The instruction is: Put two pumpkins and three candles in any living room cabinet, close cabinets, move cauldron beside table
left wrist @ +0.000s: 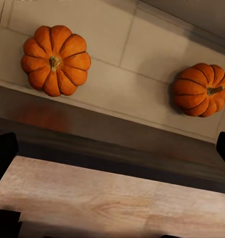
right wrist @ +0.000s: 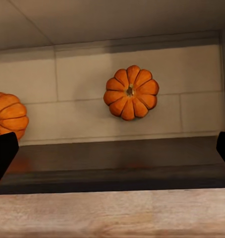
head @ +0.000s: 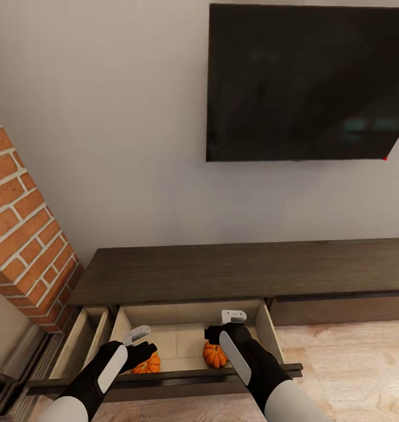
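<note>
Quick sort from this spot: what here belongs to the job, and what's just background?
Job:
- two small ribbed orange pumpkins
- long dark brown wood cabinet, its pale drawer open

Background:
- black wall screen
- red brick column
- pale wood floor

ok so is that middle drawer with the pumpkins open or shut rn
Open. The drawer is pulled out from the cabinet, its pale interior exposed, with both pumpkins lying inside.

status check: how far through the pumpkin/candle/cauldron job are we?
Done: both pumpkins, left pumpkin and right pumpkin, lie in the cabinet's open middle drawer.
In hand: nothing; left gripper and right gripper hover over the drawer, open and empty.
Left: three candles, shutting this drawer and the open one beside it, moving the cauldron.
</note>
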{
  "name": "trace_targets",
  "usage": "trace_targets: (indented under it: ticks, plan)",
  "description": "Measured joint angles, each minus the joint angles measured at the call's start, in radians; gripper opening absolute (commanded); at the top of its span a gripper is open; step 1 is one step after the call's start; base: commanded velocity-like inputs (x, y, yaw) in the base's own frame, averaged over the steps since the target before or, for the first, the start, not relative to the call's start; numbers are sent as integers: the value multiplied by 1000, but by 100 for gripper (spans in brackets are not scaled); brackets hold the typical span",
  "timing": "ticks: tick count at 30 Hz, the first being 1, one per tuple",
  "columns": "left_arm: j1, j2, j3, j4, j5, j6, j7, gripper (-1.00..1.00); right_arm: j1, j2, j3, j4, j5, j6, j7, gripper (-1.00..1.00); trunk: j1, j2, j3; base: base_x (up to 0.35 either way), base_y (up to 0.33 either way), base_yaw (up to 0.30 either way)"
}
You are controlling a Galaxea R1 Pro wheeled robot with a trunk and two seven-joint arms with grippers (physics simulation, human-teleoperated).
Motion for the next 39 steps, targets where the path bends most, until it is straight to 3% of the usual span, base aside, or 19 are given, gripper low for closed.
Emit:
trace_targets:
  ticks: [26, 35, 39]
  plan:
    - [0, 0, 0, 0, 0, 2, 0, 100, 0, 0, -1, -4, 0, 0, -2, 100, -100, 182, 81, -18, 4, 0]
    - [0, 0, 0, 0, 0, 2, 0, 100, 0, 0, -1, -3, 0, 0, 0, 100, -134, 245, 110, -263, 61, 0]
    - [0, 0, 0, 0, 0, 2, 0, 100, 0, 0, -1, -3, 0, 0, 0, 100, -134, 245, 110, -311, 51, 0]
